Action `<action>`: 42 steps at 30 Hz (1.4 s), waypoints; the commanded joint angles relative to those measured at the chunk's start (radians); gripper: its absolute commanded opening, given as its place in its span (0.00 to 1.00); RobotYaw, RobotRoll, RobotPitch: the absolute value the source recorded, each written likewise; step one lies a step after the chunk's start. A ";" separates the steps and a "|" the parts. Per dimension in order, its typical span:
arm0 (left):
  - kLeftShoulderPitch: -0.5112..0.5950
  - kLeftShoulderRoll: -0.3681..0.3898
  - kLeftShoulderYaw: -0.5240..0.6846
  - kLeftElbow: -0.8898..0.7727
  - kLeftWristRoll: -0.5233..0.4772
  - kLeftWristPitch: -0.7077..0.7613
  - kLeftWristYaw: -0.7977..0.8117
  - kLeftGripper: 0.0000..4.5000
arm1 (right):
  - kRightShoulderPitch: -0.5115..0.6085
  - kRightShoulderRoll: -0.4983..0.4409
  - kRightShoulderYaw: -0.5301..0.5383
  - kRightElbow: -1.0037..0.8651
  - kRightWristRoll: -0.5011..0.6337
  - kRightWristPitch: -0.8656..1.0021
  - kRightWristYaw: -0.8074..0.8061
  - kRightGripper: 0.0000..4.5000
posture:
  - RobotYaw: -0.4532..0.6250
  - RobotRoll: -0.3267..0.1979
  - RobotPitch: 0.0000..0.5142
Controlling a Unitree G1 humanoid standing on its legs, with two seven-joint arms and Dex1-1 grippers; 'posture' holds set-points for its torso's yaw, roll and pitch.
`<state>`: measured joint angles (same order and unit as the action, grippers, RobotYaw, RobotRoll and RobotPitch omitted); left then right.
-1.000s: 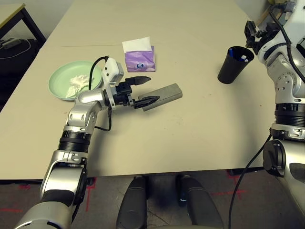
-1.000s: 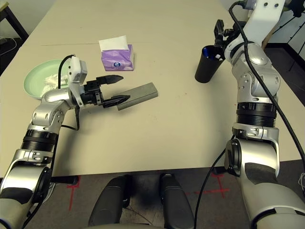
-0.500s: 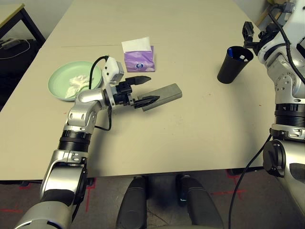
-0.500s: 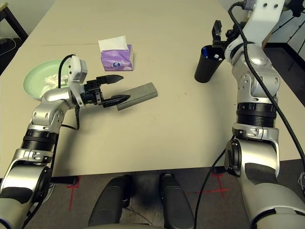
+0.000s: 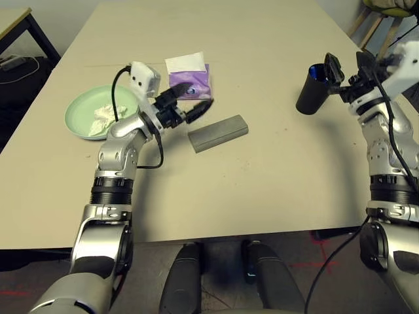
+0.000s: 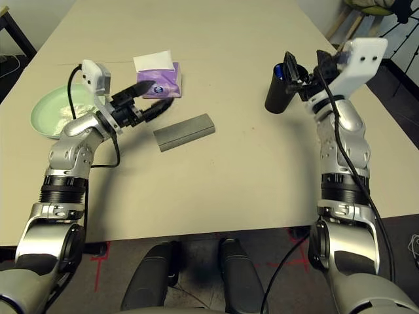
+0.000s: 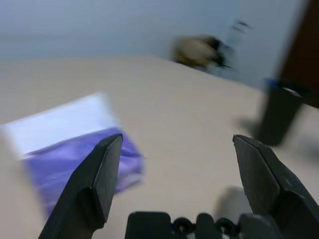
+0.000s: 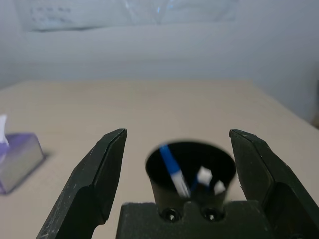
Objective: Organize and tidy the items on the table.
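Observation:
A grey glasses case [image 5: 218,133] lies flat near the middle of the table [image 5: 262,190]. My left gripper [image 5: 198,95] hovers open and empty just left of and behind it, between the case and the purple tissue box [image 5: 190,77]. To the left sits a pale green plate [image 5: 74,111] holding crumpled white tissue [image 5: 105,118]. The black cup [image 5: 310,91] stands at the right with a blue-capped white pen [image 8: 174,169] inside. My right gripper [image 5: 348,65] is open just right of the cup's rim, pointing at the cup [image 8: 189,172] and not closed on it.
The tissue box [image 7: 75,154] is close in front of my left fingers [image 7: 94,184]. A smaller black-legged side table [image 5: 16,16] stands off the far left corner. Chair legs show beyond the far right corner.
My left gripper has pulled back from the case's end and swung up toward the tissue box. My right arm has dropped lower and now points at the cup from its right side.

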<state>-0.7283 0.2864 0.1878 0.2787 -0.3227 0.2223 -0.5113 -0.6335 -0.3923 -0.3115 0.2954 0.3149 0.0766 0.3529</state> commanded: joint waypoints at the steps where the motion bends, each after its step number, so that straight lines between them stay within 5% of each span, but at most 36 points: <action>1: 0.060 -0.006 0.042 -0.019 0.066 -0.027 0.174 1.00 | 0.066 -0.005 0.037 -0.023 -0.020 -0.001 0.032 0.99 | 0.52 0.62 0.26; 9: 0.211 -0.001 0.158 -0.125 0.049 -0.019 0.362 1.00 | 0.198 0.035 0.035 -0.113 -0.004 0.041 -0.011 0.99 | 0.53 0.62 0.24; 15: 0.300 0.108 0.185 -0.140 0.065 -0.056 0.306 1.00 | 0.252 0.041 0.027 -0.143 0.004 0.025 -0.012 0.99 | 0.54 0.62 0.24; 20: 0.307 0.169 0.172 -0.051 0.079 -0.135 0.247 1.00 | 0.227 0.008 -0.024 -0.076 -0.008 -0.051 -0.032 0.99 | 0.54 0.62 0.24; 27: 0.332 0.151 0.150 0.047 0.084 -0.287 0.179 1.00 | 0.205 0.025 -0.008 -0.040 -0.038 -0.071 -0.088 0.99 | 0.54 0.62 0.24; 42: 0.285 0.135 0.163 0.077 0.083 -0.263 0.285 1.00 | 0.209 0.044 0.004 -0.033 -0.060 -0.097 -0.134 0.99 | 0.51 0.62 0.22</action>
<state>-0.4550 0.4276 0.3646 0.3587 -0.2512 -0.0530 -0.2270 -0.4378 -0.3366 -0.3204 0.2485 0.2697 -0.0069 0.2022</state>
